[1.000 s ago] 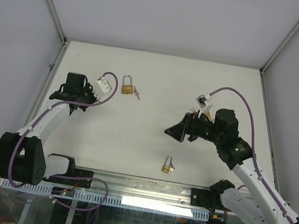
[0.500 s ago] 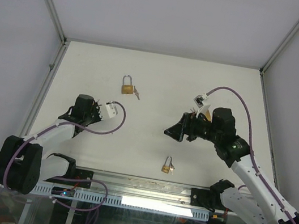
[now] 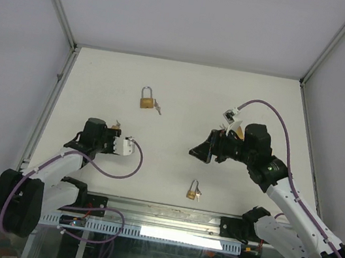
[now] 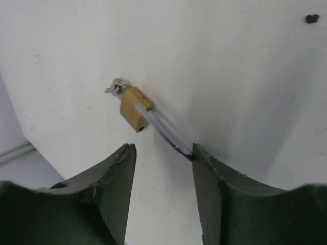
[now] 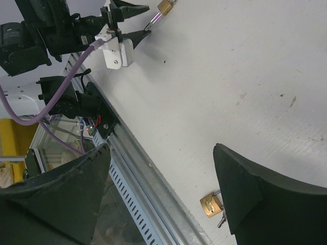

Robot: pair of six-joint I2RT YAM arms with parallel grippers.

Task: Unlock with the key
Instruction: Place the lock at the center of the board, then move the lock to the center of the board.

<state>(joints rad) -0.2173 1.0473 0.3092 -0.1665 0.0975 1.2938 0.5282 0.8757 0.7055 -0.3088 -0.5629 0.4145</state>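
A brass padlock (image 4: 135, 109) with keys (image 4: 116, 88) at its far end lies just ahead of my left gripper (image 4: 162, 150). That gripper is open. The silver shackle (image 4: 162, 130) reaches back and touches the tip of its right finger (image 4: 204, 173). The right wrist view shows the same padlock (image 5: 164, 6) at the left gripper (image 5: 145, 20). My right gripper (image 5: 161, 148) is open and empty above the table, with a second padlock (image 5: 211, 204) near its right finger. A third padlock (image 3: 145, 101) with its key (image 3: 157, 107) lies at the far left.
The metal rail (image 3: 164, 215) and cable duct (image 5: 138, 199) run along the table's near edge. White walls with aluminium posts (image 3: 62, 14) close the sides and back. A purple cable (image 3: 116, 171) loops off the left wrist. The near padlock (image 3: 193, 192) lies close to the rail.
My left arm has drawn back from beside the far padlock toward the near left. Its jaws have gone from shut to apart. The right arm has hardly moved.
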